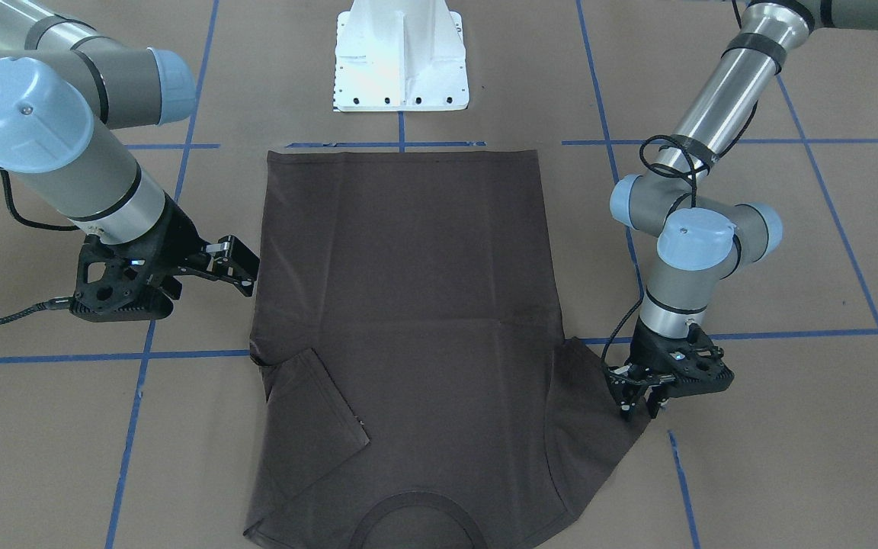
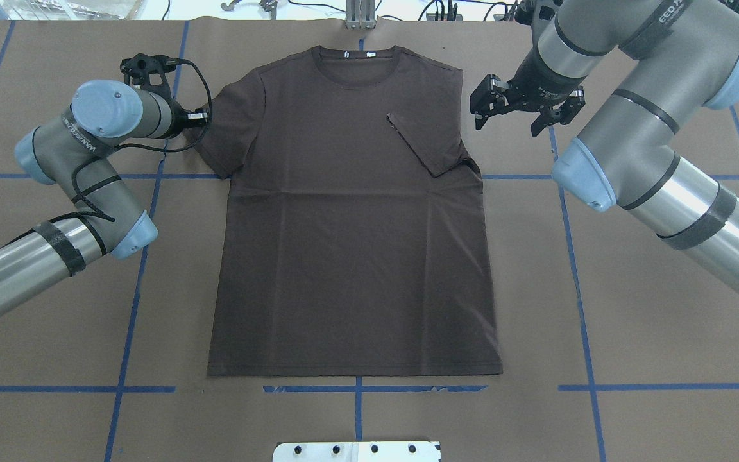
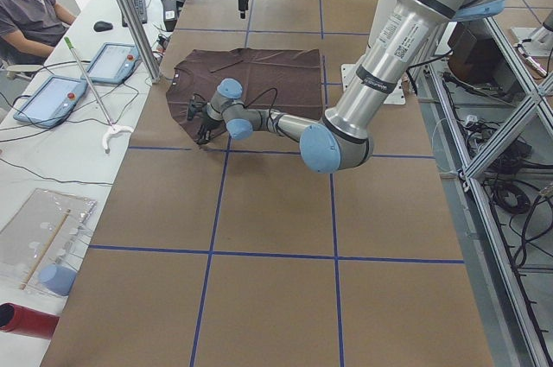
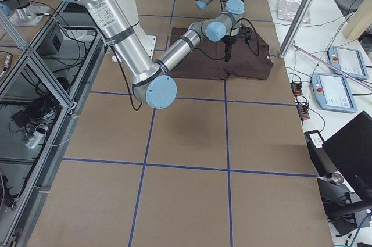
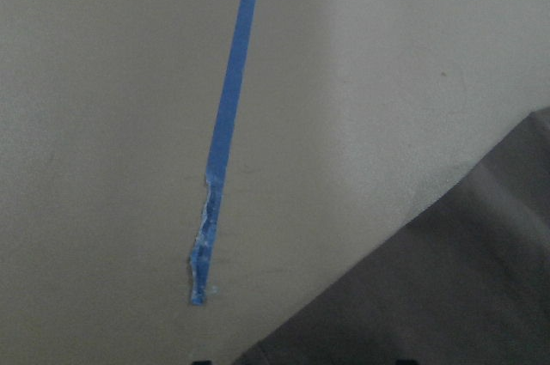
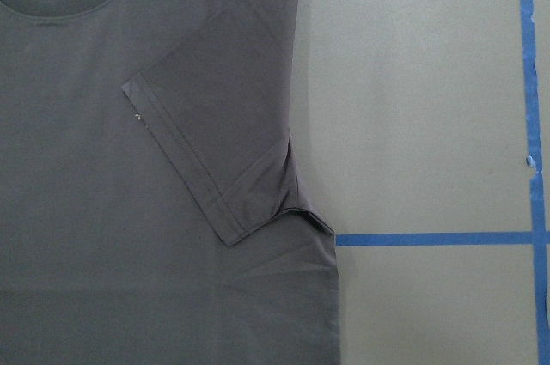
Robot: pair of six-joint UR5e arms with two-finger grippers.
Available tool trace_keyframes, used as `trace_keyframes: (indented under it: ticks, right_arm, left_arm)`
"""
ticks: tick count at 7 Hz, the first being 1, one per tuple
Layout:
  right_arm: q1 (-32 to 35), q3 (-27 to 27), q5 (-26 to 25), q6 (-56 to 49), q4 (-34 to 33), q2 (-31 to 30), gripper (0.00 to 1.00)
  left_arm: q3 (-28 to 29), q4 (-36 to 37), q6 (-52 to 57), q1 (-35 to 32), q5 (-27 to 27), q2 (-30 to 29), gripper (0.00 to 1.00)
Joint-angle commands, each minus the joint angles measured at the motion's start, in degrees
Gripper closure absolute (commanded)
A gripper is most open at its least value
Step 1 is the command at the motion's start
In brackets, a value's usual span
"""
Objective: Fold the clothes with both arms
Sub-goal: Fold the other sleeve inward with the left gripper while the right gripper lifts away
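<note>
Overhead exterior view: looked down on a brown paper-covered table (image 2: 632, 289) crossed by blue tape lines (image 2: 584, 333).
Left arm (image 2: 81, 147): grey metal jointed arm with light-blue joint caps; stood low over the left part of the table, wrist turned toward the shirt.
Left gripper (image 1: 641, 412): black two-finger gripper; pointed down at the outer edge of the spread sleeve. Fingers stood a narrow way apart with nothing seen clamped between them. Could not be told whether the tips touched the fabric.
Spread sleeve (image 2: 225, 128): lay flat and out to the side, on the left arm's side.
T-shirt (image 2: 350, 256): dark grey-brown, short-sleeved, of thin smooth fabric; lay flat in the middle of the table, between the two arms. Ribbed round collar (image 2: 356, 85) sat at the far edge, straight hem (image 2: 356, 372) nearest the white metal pedestal (image 2: 356, 451).
Folded sleeve (image 2: 430, 144): was turned inward over the chest on the right arm's side, one corner pointing toward the collar.
Right gripper (image 2: 507, 122): black two-finger gripper; hung above bare table just beside the folded sleeve, apart from the fabric. Was spread wide and held nothing.
Right arm (image 2: 652, 160): matching grey metal jointed arm; stood higher and larger in view, across the right side of the table.
</note>
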Motion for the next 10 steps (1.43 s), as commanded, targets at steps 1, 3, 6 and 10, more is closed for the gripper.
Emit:
trace_keyframes:
  ticks: [1,3,6,10]
  right_arm:
    - [-0.1,-0.4,-0.1,-0.1,0.1,-0.2,0.00]
    - [-0.3,-0.4,-0.1,-0.1,0.5,-0.9,0.00]
    - [-0.1,-0.1,0.0,-0.1,0.6,-1.0,0.00]
    - [0.0,0.1,0.0,0.0,0.8,-1.6,0.00]
  left_arm:
    - [-0.3,0.3,0.0,-0.1,-0.2,-0.1,1.00]
    - [-0.8,4.1,-0.2,-0.1,-0.4,-3.2,1.00]
    - [-2.5,17.0,-12.5,1.0,-4.9,-17.5,1.00]
    - [8.0,8.1,-16.1,5.4,-3.0,-21.0,0.00]
